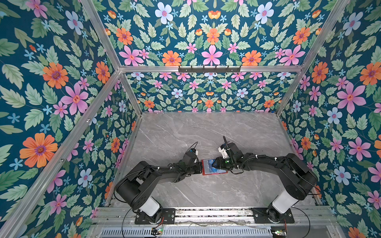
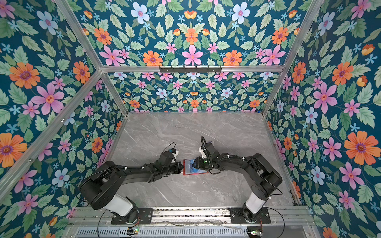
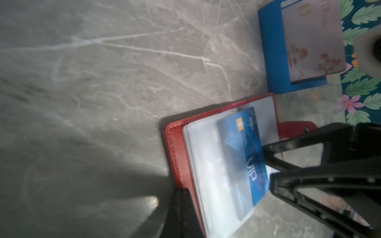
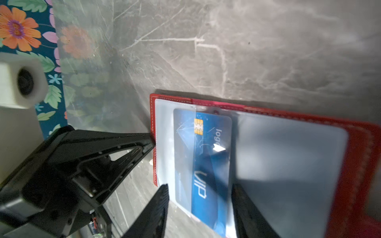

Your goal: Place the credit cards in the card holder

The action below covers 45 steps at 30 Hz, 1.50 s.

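Red card holder, one; cards, two

Reads "VIP" in large white outline letters on the blue card, lying on the clear sleeves of the open red card holder. Reads "logo" in small white letters beside the gold chip on that card. Repeats both words in the right wrist view of the blue card. Carries a fine line of print along one long edge, too blurred to read. Reads "VIP CARD" in gold, partly cut off, on the pale card in the blue stand.
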### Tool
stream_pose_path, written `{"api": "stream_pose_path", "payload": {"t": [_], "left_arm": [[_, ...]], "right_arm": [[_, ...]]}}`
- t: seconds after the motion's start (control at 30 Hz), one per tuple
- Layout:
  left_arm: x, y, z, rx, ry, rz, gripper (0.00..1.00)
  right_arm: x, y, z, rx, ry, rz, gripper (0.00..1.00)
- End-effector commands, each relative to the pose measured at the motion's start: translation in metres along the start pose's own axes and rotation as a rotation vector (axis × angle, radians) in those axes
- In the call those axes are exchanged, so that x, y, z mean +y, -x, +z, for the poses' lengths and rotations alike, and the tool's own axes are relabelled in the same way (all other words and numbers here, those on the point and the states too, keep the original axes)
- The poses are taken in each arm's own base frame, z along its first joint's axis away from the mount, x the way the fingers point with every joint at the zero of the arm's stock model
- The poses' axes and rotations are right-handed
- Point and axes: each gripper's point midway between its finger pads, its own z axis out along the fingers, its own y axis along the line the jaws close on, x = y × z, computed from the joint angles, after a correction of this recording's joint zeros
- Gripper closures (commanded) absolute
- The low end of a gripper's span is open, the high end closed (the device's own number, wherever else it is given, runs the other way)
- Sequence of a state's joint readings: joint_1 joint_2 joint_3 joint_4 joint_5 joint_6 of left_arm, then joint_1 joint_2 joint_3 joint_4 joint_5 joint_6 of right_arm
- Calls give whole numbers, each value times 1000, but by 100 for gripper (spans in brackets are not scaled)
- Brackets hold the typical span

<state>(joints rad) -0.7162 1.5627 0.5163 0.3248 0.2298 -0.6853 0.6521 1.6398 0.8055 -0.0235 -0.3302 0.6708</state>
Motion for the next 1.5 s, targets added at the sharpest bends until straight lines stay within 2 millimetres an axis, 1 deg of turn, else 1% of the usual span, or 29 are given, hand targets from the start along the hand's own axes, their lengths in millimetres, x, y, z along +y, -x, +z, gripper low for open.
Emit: {"api": "stream_pose_path", "payload": {"t": [0.0, 0.17, 0.27, 0.33, 0.5, 0.53, 0.57, 0.6, 0.67, 0.77, 1.07, 1.23, 1.47], "left_arm": [[16, -18, 0, 66, 65, -16, 100], [16, -17, -1, 65, 64, -12, 100], [16, -17, 0, 66, 65, -12, 100], [16, -17, 0, 66, 65, -12, 100], [16, -18, 0, 68, 67, -12, 100], [16, -18, 0, 68, 66, -12, 100], [16, -17, 0, 67, 67, -12, 100], [17, -18, 0, 70, 66, -13, 100], [16, -18, 1, 69, 65, -11, 100], [16, -18, 0, 70, 66, -11, 100], [18, -20, 0, 73, 71, -11, 100], [20, -21, 1, 74, 73, -10, 100], [20, -21, 0, 74, 73, -11, 100]], "right_arm": [[-17, -3, -7, 1, -120, -12, 44], [-15, 1, -13, -20, -160, -41, 45], [-16, 2, -15, -19, -204, -61, 49], [-18, 3, -16, -17, -234, -66, 55], [-24, 5, -16, -4, -301, -75, 77], [-23, 6, -17, -7, -306, -78, 80], [-30, 2, -9, 18, -327, -74, 82], [-30, 2, -8, 24, -333, -75, 84], [-30, 2, -6, 30, -341, -79, 89], [-28, 3, -2, 40, -340, -86, 92], [-31, 0, 6, 72, -365, -90, 92], [-34, -5, 11, 102, -383, -94, 88], [-36, -11, 16, 136, -406, -108, 79]]}}
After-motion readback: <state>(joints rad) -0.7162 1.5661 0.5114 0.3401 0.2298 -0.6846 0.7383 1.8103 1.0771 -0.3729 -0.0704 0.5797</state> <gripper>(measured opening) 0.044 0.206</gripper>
